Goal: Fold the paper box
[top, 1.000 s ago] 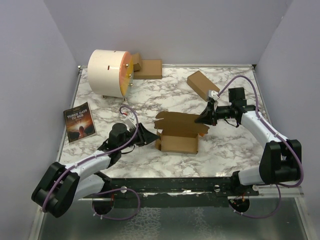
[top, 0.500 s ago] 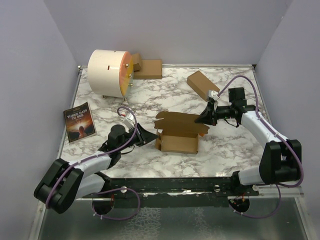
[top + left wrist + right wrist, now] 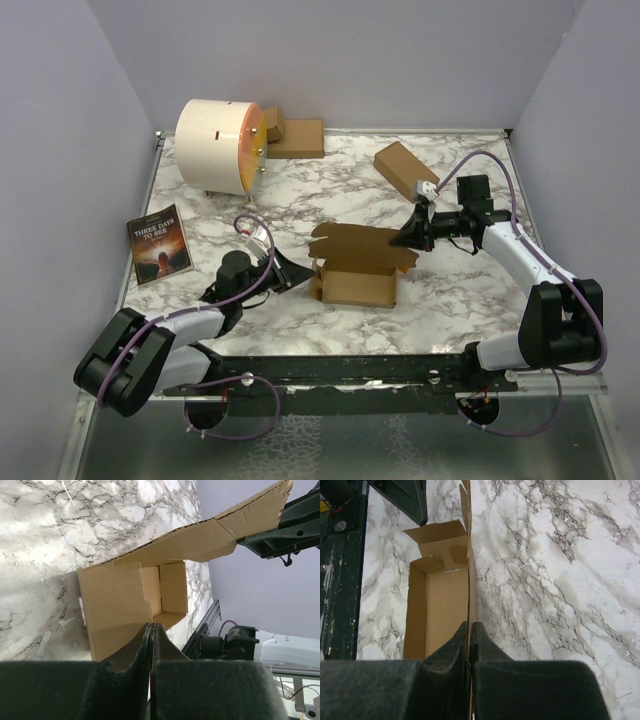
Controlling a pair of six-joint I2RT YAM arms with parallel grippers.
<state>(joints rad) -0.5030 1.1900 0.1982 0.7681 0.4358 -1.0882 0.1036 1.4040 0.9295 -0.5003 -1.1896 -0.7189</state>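
Note:
The paper box point(image 3: 352, 285) stands mid-table as an open brown carton, its long lid flap point(image 3: 360, 243) raised behind it. My right gripper point(image 3: 406, 240) is shut on the right end of that flap. In the right wrist view the thin cardboard runs edge-on between the fingertips of the right gripper point(image 3: 469, 625), with the carton's hollow point(image 3: 442, 605) to the left. My left gripper point(image 3: 304, 277) is shut with nothing in it, its tips at the carton's left end. In the left wrist view the left gripper point(image 3: 151, 626) points at the folded end flap point(image 3: 115, 605).
A white drum with a yellow-orange face point(image 3: 220, 145) stands at the back left, with flat brown cardboard pieces point(image 3: 297, 138) beside it. A second shut brown carton point(image 3: 405, 168) lies at the back right. A book point(image 3: 159, 243) lies at the left edge.
My left gripper's jaws have come together from partly open and its arm has shifted slightly. The right gripper and the box have not moved.

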